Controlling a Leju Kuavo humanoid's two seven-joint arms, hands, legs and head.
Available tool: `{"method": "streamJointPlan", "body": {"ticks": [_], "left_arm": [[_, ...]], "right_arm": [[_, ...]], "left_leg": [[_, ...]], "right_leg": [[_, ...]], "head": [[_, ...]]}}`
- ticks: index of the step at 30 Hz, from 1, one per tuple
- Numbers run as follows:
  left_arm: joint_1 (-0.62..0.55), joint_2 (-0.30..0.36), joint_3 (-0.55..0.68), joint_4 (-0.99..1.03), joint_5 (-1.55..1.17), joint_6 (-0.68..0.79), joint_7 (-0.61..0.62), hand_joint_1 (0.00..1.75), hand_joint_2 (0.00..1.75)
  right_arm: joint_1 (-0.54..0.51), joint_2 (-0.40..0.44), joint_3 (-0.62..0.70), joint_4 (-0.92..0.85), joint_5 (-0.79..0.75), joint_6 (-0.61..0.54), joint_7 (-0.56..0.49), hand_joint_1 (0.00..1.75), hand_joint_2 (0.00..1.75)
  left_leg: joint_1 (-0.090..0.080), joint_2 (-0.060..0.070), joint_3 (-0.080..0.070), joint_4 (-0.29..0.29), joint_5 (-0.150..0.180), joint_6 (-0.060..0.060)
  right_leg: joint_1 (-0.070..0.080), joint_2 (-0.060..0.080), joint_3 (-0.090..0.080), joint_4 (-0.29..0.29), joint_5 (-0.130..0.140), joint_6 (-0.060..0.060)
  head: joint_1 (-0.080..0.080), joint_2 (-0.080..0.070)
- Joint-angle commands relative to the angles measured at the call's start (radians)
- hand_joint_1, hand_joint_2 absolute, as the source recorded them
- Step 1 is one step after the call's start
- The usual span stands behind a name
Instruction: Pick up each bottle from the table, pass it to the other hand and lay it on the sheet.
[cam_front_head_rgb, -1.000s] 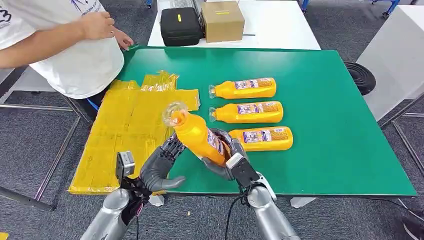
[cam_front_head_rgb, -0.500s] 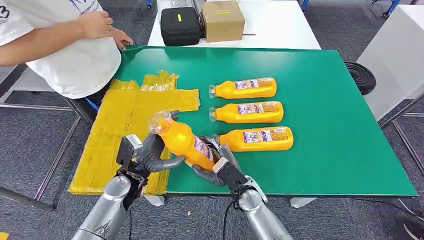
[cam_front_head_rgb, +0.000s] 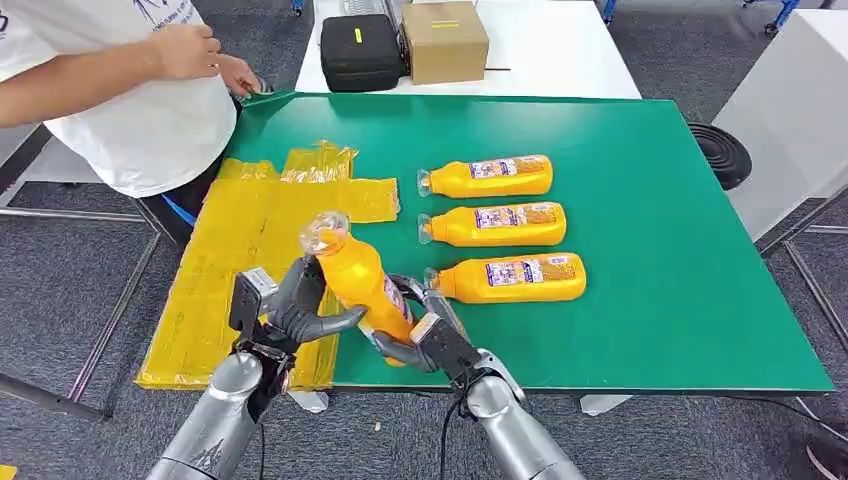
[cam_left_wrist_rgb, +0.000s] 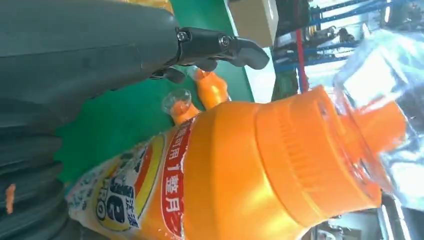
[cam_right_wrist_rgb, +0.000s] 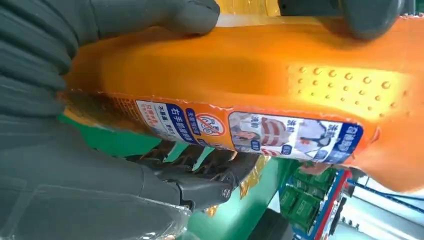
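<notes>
Gripping one orange bottle (cam_front_head_rgb: 362, 285), both robot hands, left (cam_front_head_rgb: 300, 308) and right (cam_front_head_rgb: 425, 338).

A green surface (cam_front_head_rgb: 640, 250) stands on a grey carpeted floor (cam_front_head_rgb: 90, 270), its thin metal legs (cam_front_head_rgb: 110, 320) showing at the left. Behind it is a white table (cam_front_head_rgb: 560, 50) carrying a black case (cam_front_head_rgb: 360, 50) and a cardboard box (cam_front_head_rgb: 445, 40). A white cabinet (cam_front_head_rgb: 790, 110) stands at the right, with a black round object (cam_front_head_rgb: 722, 153) beside it. A person in a white shirt (cam_front_head_rgb: 150, 110) leans at the far left corner.
</notes>
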Motion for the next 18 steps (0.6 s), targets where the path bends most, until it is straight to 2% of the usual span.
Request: {"method": "streamJointPlan", "body": {"ticks": [1, 2, 4, 6, 10, 18], "left_arm": [[-0.052, 0.019, 0.001, 0.066, 0.071, -0.132, 0.031, 0.00, 1.75], [-0.049, 0.033, -0.010, 0.073, 0.102, -0.194, 0.035, 0.00, 1.75], [-0.047, 0.040, -0.011, 0.088, 0.137, -0.254, 0.043, 0.00, 1.75], [-0.051, 0.049, -0.019, 0.125, 0.192, -0.340, 0.076, 0.00, 1.75], [-0.069, 0.040, -0.048, 0.210, 0.339, -0.491, 0.181, 0.00, 1.75], [-0.108, 0.041, -0.114, 0.258, 0.375, -0.495, 0.215, 0.00, 1.75]], "right_arm": [[-0.015, -0.021, 0.066, 0.063, 0.010, 0.017, -0.009, 1.75, 1.75], [-0.015, -0.026, 0.059, 0.058, 0.010, 0.014, -0.010, 1.75, 1.75], [-0.014, -0.031, 0.053, 0.054, 0.011, 0.013, -0.010, 1.75, 1.75], [-0.013, -0.039, 0.039, 0.044, 0.011, 0.012, -0.010, 1.75, 1.75], [-0.020, -0.037, 0.031, 0.054, 0.018, 0.006, -0.011, 1.75, 1.75], [-0.029, -0.035, 0.043, 0.074, 0.021, 0.000, -0.012, 1.75, 1.75]], "left_leg": [[0.001, 0.000, 0.002, 0.000, -0.001, 0.000], [0.001, 0.000, 0.006, -0.001, -0.002, 0.000], [0.000, 0.001, 0.003, -0.001, -0.001, 0.000], [0.000, 0.000, 0.006, -0.002, -0.001, 0.000], [0.000, 0.000, 0.004, -0.001, -0.001, 0.000], [0.000, -0.001, 0.002, -0.001, 0.000, 0.000]], "right_leg": [[0.001, -0.001, 0.003, -0.001, -0.001, -0.002], [0.002, -0.002, 0.007, -0.001, -0.002, -0.004], [0.001, 0.000, 0.003, -0.001, 0.000, -0.002], [0.001, -0.001, 0.006, -0.002, -0.001, -0.003], [0.001, -0.002, 0.004, -0.001, -0.001, -0.002], [0.000, -0.002, 0.002, -0.001, -0.001, -0.001]], "head": [[0.000, 0.000], [0.000, 0.000], [0.000, 0.000], [0.000, 0.000], [0.000, 0.000], [0.000, 0.000]]}}
